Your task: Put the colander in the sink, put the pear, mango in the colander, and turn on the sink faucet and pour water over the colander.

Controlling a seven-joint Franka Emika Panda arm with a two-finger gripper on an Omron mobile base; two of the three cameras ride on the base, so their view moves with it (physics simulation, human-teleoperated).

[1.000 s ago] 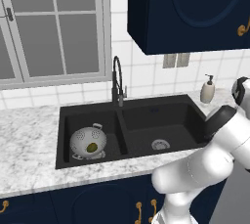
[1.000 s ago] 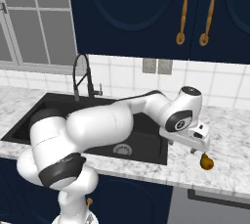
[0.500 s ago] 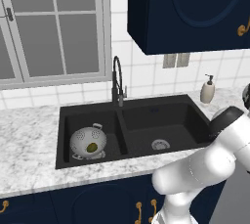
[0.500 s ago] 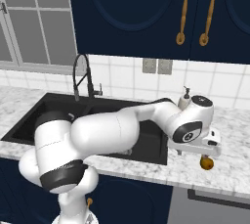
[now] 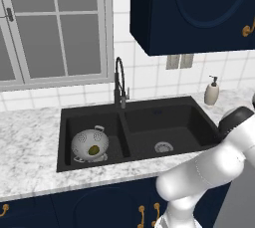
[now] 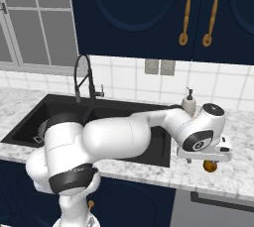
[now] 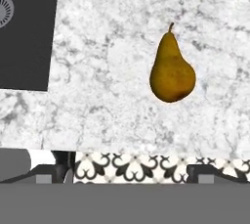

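Now the tool [image 6: 212, 159] hangs with its jaws wide apart above the pear [image 7: 172, 69] lying on the worktop [image 7: 112, 47] beside the sink [image 5: 149, 122], so it should probably slide over, drop straight down and squeeze the fat belly softly.

Navy cabinets [image 6: 149, 8] (brass handles), white tiled wall [image 5: 149, 75], marble counter [image 5: 25, 157], window [image 5: 55, 25].
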